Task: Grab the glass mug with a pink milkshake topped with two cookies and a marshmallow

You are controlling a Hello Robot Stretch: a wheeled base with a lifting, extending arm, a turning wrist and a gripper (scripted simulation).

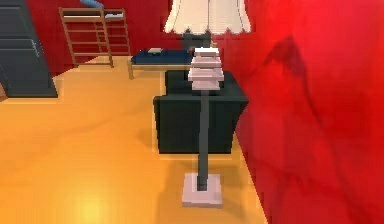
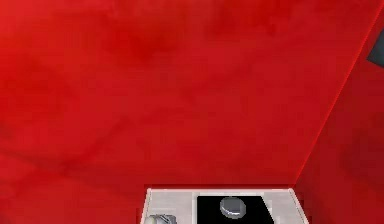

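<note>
A red wall takes up the forward view's right side and carries on behind the furniture at the back. An orange floor spreads from its foot across to the view's left. In the arm side view two red wall faces meet in a wall corner that slants down from the upper right. Near the middle of the forward view a dark cabinet stands on the floor just beside the red wall. At the view's left edge is a dark blue-grey panelled cupboard. To its right a slatted wooden frame stands against the back wall with something blue on top. Behind the cabinet lies a low bed with a dark blue top. A floor lamp rises in front of the cabinet. Its cream scalloped shade is at the top edge, its grey pole crosses the cabinet's front, and its white square base rests on the floor. Just under the shade is a stack of white and pinkish slabs. I cannot tell whether it lies on the cabinet or belongs to the lamp. At the arm side view's bottom edge is a white-rimmed flat piece with a black panel, and a small grey round knob sits on the panel. I cannot tell where the glass mug stands, or whether the hand is spread or pressed together.
</note>
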